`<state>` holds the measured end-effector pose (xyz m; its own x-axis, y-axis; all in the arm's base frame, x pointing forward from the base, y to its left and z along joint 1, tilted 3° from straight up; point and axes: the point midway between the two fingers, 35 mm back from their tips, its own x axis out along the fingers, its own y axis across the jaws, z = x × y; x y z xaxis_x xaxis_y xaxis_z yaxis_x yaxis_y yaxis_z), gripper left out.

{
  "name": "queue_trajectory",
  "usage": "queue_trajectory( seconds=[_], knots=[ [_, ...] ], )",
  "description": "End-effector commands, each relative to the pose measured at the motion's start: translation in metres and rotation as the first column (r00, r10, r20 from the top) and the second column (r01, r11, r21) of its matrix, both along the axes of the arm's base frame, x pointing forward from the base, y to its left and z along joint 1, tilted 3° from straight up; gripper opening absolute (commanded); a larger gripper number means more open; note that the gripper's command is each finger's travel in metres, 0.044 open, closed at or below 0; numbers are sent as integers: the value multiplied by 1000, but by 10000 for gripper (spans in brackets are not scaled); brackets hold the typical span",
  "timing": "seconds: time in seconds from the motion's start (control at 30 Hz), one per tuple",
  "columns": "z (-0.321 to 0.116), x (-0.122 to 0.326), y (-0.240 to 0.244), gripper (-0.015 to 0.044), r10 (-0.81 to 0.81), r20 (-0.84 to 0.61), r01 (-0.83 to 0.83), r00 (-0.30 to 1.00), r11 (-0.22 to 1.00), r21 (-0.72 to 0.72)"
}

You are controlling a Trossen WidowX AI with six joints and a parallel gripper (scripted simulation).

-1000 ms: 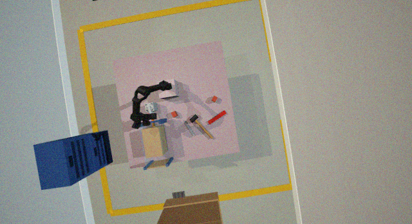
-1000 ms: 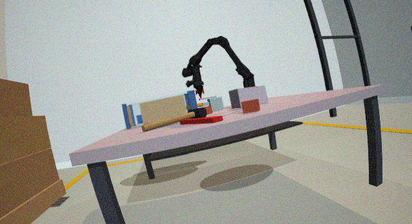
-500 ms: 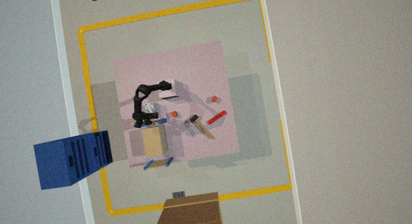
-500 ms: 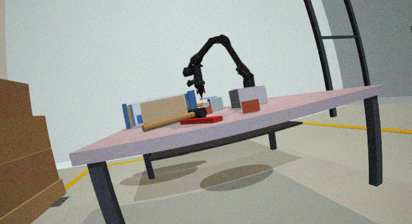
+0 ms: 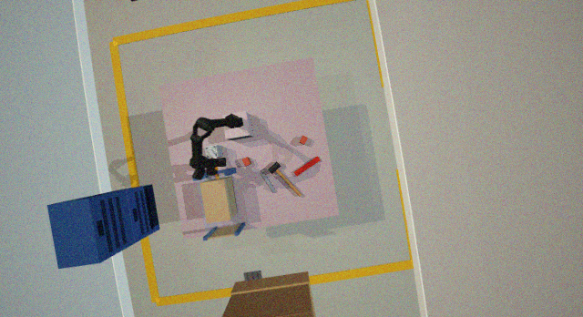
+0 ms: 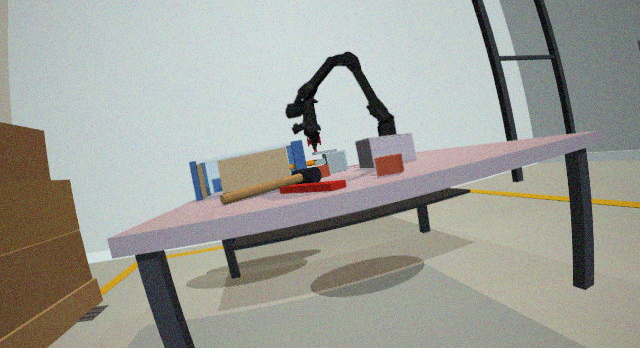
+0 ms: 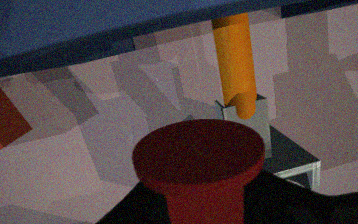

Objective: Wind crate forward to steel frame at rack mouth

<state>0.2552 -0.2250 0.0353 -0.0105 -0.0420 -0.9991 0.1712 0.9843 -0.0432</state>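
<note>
Pinching the red winch handle (image 6: 314,141) (image 7: 198,150) in the closed claw (image 5: 212,170) (image 6: 314,146) (image 7: 192,158), poised low by the hand winch (image 5: 214,151) (image 6: 336,161) (image 7: 252,137) on the tabletop (image 5: 282,98) (image 6: 450,150), next to the blue frame (image 5: 229,171) (image 6: 301,155) (image 7: 80,35) at the rack's mouth. Judging by the exterior view, probably at the stage of lining up the square key; cannot tell from here about seating, with the hole hidden in the wrist view. Keep a firm grip, stand the handle upright, and centre above the round hole before lowering. Go down slowly; on meeting resistance, lift slightly and twist a little to match the key's flats rather than push harder. Stay clear of the orange strap piece (image 7: 236,60) and avoid knocking the frame. Once seated, turn smoothly in the tightening direction, with small, even strokes. Watch the tan crate (image 5: 219,199) (image 6: 254,170), sitting behind the frame and looking level, for any lift or tilt, and pause at once on seeing either. Stop on contact with the frame, then open up and back straight away.
</note>
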Motion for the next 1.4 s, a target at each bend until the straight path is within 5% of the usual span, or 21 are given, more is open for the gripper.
queue_trajectory(
  seconds=[0.0, 1.37],
  knots=[
    [-2, -9, 15, 0, 0, -20, 1, 1000, 999, 36],
    [-1, -48, 49, 0, 0, -23, 1, 1000, 999, 38]
  ],
)
